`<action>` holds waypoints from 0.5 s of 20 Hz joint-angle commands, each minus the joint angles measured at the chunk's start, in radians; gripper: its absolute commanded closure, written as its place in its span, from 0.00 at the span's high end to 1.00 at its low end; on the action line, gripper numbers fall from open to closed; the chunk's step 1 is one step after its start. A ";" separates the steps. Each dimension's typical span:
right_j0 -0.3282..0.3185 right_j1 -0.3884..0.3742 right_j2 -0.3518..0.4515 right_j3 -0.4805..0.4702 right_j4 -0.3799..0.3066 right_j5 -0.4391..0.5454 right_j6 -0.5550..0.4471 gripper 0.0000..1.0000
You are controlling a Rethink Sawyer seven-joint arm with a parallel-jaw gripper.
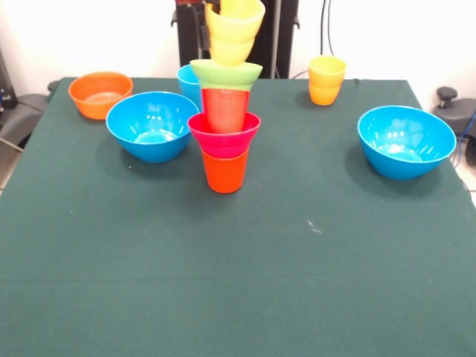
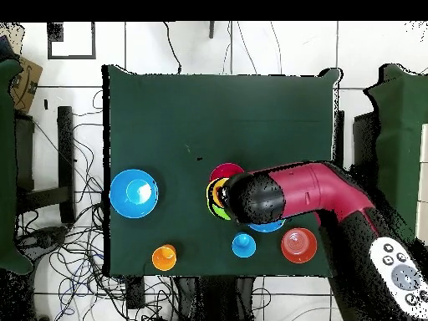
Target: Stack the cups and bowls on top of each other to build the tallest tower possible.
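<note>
The tower stands mid-table in the front view. From the bottom it is an orange cup [image 1: 224, 171], a pink-red bowl [image 1: 223, 134], a red cup [image 1: 225, 110], a lime-green bowl [image 1: 226, 73] and a tilted pale yellow cup [image 1: 234, 33] that reaches the picture's top edge. In the overhead view the red arm's end [image 2: 255, 198] sits right over the tower [image 2: 219, 191] and hides most of it. The gripper itself is hidden under the arm's end, and the front view cuts it off.
A light blue cup [image 1: 187, 82] stands just behind the tower. A blue bowl [image 1: 152, 125] and an orange bowl [image 1: 100, 94] are to the tower's left. Another blue bowl [image 1: 406, 140] and a yellow-orange cup [image 1: 326, 79] are to its right.
</note>
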 commanded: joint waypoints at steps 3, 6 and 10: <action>0.079 0.096 -0.034 -0.015 -0.099 -0.094 -0.030 0.00; 0.082 0.104 -0.042 -0.021 -0.103 -0.099 -0.033 0.00; 0.091 0.109 -0.058 -0.019 -0.114 -0.119 -0.025 0.00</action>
